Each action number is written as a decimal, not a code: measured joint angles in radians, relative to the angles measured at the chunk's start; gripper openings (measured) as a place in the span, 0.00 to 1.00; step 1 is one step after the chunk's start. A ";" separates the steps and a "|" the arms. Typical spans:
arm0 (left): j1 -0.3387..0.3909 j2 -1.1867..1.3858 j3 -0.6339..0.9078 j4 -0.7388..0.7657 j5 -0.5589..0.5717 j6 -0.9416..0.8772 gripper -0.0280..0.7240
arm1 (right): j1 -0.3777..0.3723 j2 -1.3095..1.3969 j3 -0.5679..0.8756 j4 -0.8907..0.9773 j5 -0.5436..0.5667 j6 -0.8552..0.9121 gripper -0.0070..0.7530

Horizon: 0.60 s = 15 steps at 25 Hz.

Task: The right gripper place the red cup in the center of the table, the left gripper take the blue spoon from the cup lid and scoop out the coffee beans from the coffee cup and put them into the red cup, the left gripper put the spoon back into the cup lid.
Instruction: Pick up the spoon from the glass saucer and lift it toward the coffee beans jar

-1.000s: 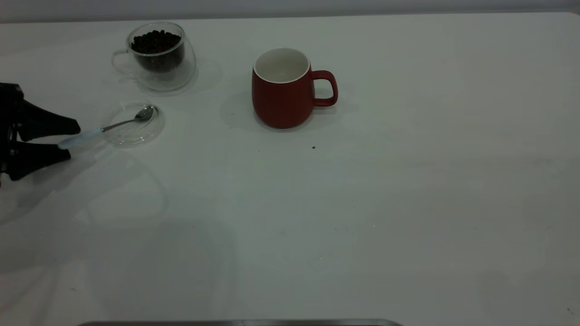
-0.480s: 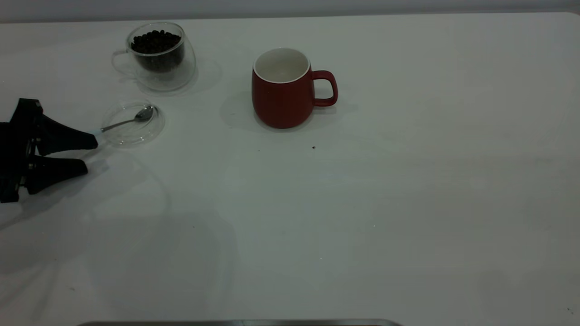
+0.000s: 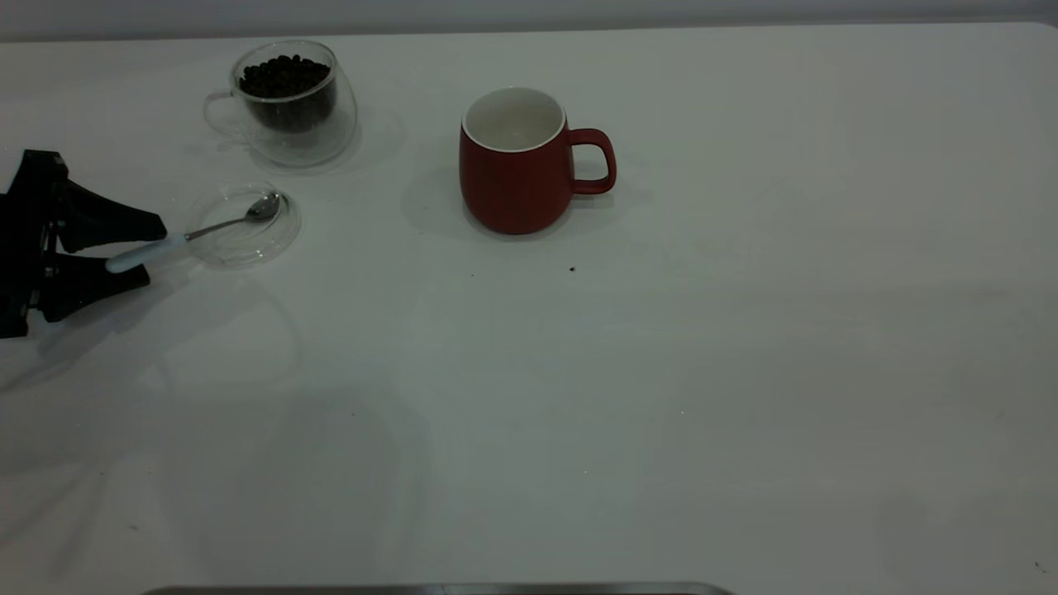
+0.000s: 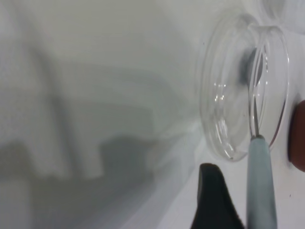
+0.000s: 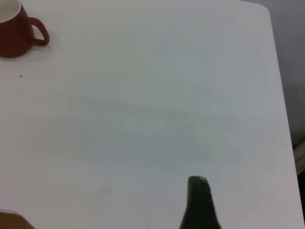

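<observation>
White and matte, the desk (image 3: 661, 372) fills the exterior view. Near its middle stands the red cup (image 3: 517, 165), a rounded ceramic mug, white inside, loop handle toward the view's right. At far left sits the coffee cup (image 3: 285, 103), clear double-walled glass holding a heap of dark coffee beans (image 3: 283, 76). In front of it lies the cup lid (image 3: 242, 226), a shallow clear disc, with the blue spoon (image 3: 190, 236) laid across it: shiny bowl inside the lid, pale handle sticking out over the rim. The left gripper (image 3: 140, 249) sits low at the left edge, its two tapered black fingers spread apart on either side of the handle's end, not pinching it.

The left wrist view adds the close detail: the lid's (image 4: 228, 109) curved glass rim, the spoon's (image 4: 259, 181) thin metal neck joining the pale handle, and one black finger (image 4: 214, 200) just beside the handle; whether it touches is unclear. A sliver of red shows at the edge.

The right wrist view alone shows the right gripper: one dark fingertip (image 5: 199, 202) over bare desk (image 5: 152, 119), well apart from the red cup (image 5: 14, 33). Its fingers stand open.
</observation>
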 joint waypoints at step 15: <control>0.000 0.000 0.000 0.055 -0.001 -0.040 0.66 | 0.000 0.000 0.000 0.000 0.000 0.000 0.78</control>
